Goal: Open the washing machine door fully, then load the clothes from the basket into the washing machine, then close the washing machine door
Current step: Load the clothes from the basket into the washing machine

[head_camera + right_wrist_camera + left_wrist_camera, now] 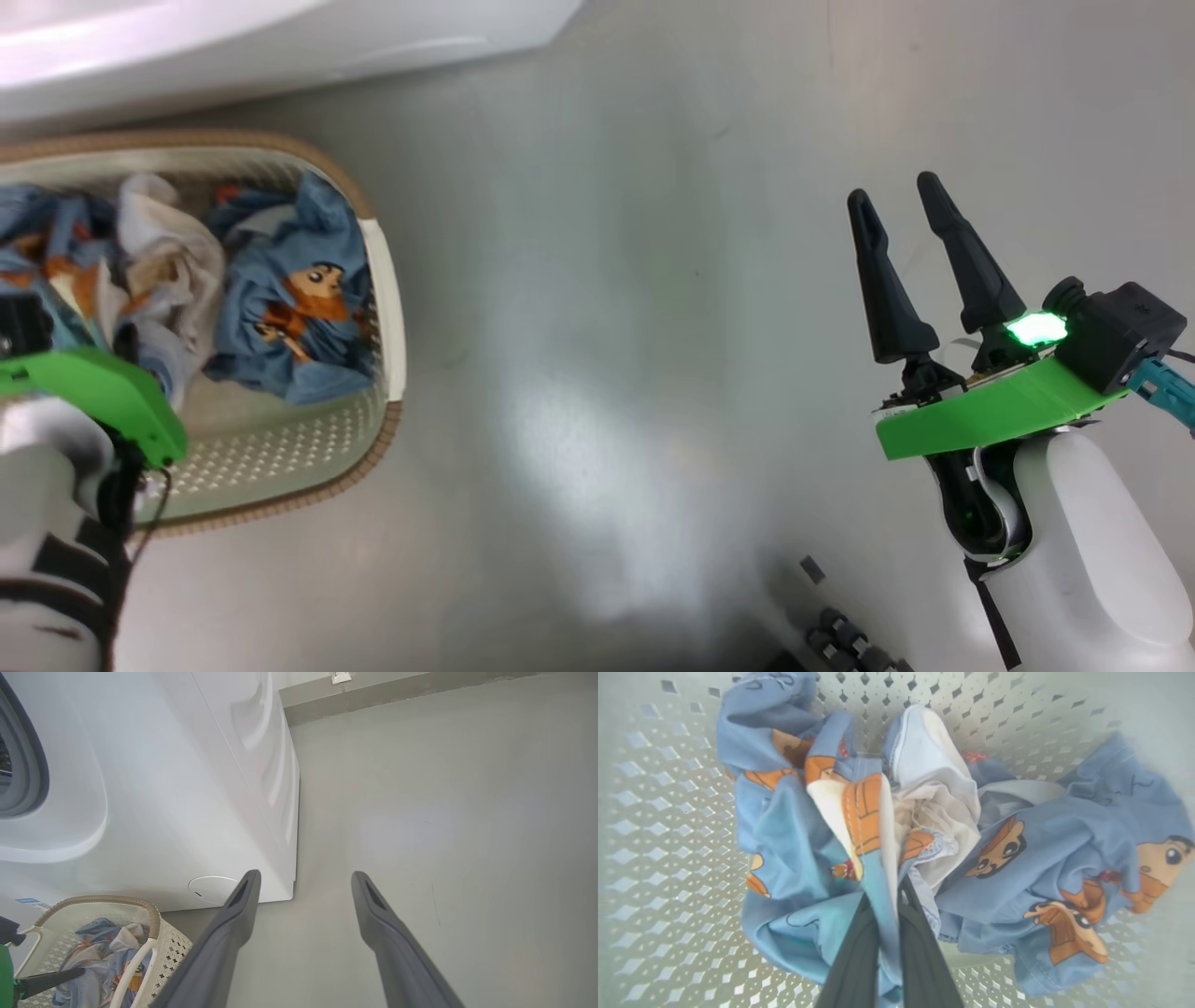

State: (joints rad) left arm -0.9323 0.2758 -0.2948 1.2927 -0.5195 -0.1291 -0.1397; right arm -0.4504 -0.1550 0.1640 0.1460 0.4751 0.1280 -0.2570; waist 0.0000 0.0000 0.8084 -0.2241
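Left gripper [885, 896] clamped on a blue fold of the clothes [1045, 858], mid-basket [658, 812]. Right gripper [893, 191] spread wide over the floor [607, 373]. Basket sits just beside the washing machine [163, 812] front's bottom edge. Its blue sticker [27, 900] is unreadable.

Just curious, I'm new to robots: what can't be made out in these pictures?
Washing machine opening: cut off by the right wrist view's left edge.
Left pincer tips: buried in the clothes, left wrist view.
Basket far end: cut off by the head view's left edge.
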